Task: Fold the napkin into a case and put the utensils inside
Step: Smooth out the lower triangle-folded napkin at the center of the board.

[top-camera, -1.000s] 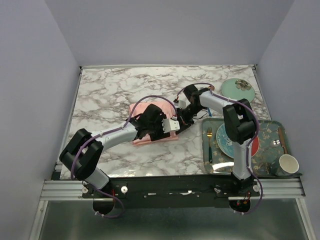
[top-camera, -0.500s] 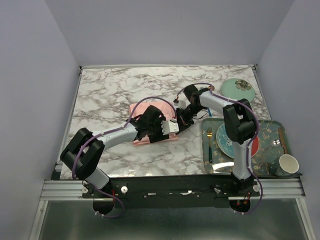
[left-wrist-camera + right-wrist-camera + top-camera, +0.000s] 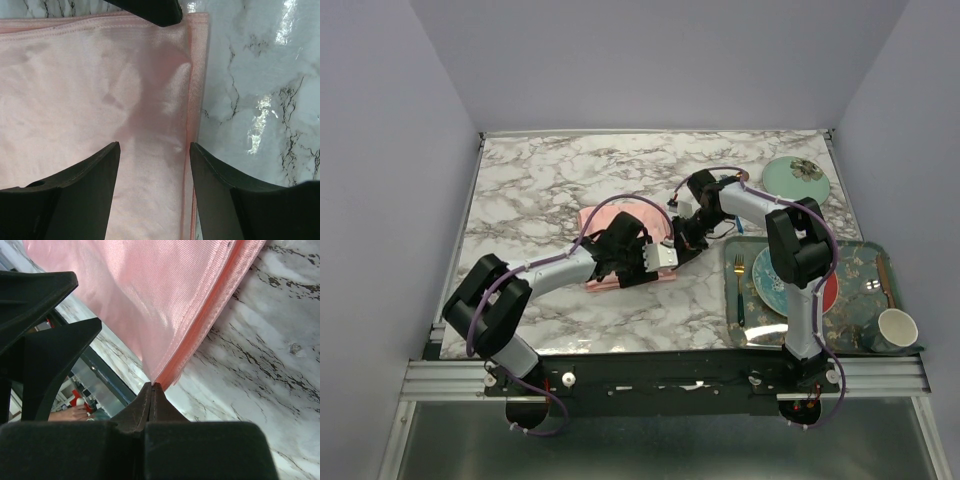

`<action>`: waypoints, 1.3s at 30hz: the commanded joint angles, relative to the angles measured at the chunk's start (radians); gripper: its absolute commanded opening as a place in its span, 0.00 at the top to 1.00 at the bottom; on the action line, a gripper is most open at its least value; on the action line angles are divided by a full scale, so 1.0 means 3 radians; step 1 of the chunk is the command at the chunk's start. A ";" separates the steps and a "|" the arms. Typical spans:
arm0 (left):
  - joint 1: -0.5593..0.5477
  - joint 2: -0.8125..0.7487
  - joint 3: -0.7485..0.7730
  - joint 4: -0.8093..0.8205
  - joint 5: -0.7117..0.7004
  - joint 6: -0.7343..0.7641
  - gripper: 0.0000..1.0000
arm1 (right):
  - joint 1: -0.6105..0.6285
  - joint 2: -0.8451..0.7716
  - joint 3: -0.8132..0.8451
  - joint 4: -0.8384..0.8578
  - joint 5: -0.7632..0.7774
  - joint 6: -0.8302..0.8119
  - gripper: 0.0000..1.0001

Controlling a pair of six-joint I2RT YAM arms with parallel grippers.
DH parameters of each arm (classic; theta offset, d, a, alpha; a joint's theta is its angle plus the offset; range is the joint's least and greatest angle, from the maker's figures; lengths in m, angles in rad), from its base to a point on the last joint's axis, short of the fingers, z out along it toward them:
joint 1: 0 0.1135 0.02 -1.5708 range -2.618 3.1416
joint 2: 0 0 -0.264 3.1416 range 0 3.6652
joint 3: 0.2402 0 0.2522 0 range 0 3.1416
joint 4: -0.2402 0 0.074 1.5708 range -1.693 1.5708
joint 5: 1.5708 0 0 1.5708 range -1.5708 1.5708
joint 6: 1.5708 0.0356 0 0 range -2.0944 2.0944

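Observation:
The napkin [image 3: 608, 216] lies folded into a pink rectangle at the table's middle, partly under both wrists. My left gripper [image 3: 658, 258] hovers open just above it; in the left wrist view the fingers [image 3: 85, 190] straddle the cloth's [image 3: 100, 90] right hem. My right gripper [image 3: 680, 240] is shut on the napkin's corner [image 3: 165, 285], pinched at the jaw tips [image 3: 152, 385] and lifted slightly off the marble. A slim copper utensil [image 3: 886, 280] lies at the tray's right. I can make out the dark blue fork.
A patterned tray [image 3: 800, 243] at the right holds a gold-headed fork with teal handle [image 3: 739, 290], a blue plate [image 3: 767, 290], a red plate [image 3: 829, 292] and a cup [image 3: 897, 328]. A mint plate [image 3: 795, 178] sits at the back right.
My left wrist has shifted slightly toward the near edge over the napkin. The right gripper stays shut on the corner.

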 commanded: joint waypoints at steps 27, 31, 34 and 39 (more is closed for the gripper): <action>0.0038 -0.0089 0.0169 -0.0455 0.0156 -0.0127 0.29 | -0.0012 0.0209 -0.0065 0.0078 0.0010 0.0095 0.95; 0.0302 -0.0412 0.0302 -0.0732 0.0458 -0.0393 0.27 | -0.0012 0.0163 -0.0080 0.0042 0.0026 0.0044 0.83; 0.0563 -0.0607 0.0394 -0.0793 0.0688 -0.0674 0.20 | -0.0007 0.0016 -0.0106 -0.0029 0.0005 -0.0033 0.63; 0.1259 -0.0648 0.0700 -0.0799 0.1199 -0.1232 0.05 | -0.0032 -0.0378 -0.0034 -0.0213 0.0097 -0.0467 0.28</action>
